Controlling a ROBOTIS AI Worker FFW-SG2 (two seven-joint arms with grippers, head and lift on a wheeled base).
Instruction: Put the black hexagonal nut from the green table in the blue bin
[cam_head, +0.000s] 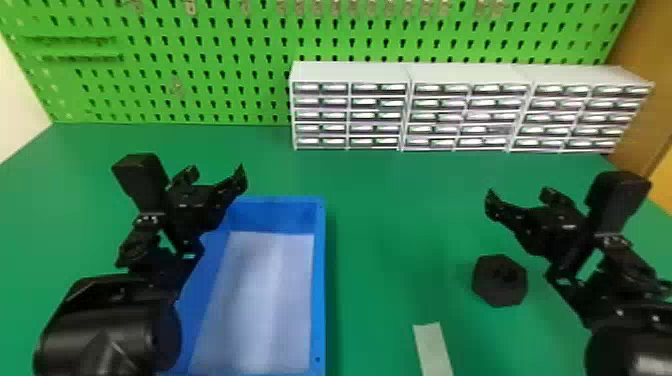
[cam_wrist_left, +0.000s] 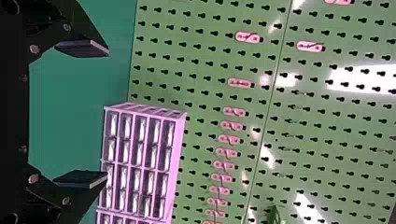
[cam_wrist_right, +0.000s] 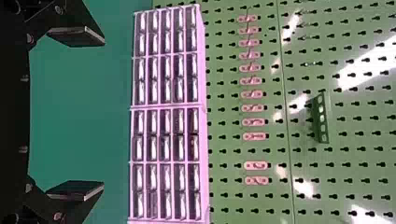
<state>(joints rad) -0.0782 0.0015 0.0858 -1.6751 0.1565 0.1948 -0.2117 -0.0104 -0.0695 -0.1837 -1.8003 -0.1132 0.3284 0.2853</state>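
Black nut (cam_head: 495, 290) on table (cam_head: 390, 225)

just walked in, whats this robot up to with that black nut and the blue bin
Nothing is being handled at this moment. The black hexagonal nut lies on the green table, near the right gripper, which is open and empty. The left gripper, also open and empty, is over by the blue bin.

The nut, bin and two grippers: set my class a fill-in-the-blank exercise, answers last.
The black nut has an outline with ____ sides.
The bin has walls coloured ____.
Of the left gripper and right gripper, the ____ one is nearer the nut.
Both grippers are ____, not shut.
Missing words: six; blue; right; open.
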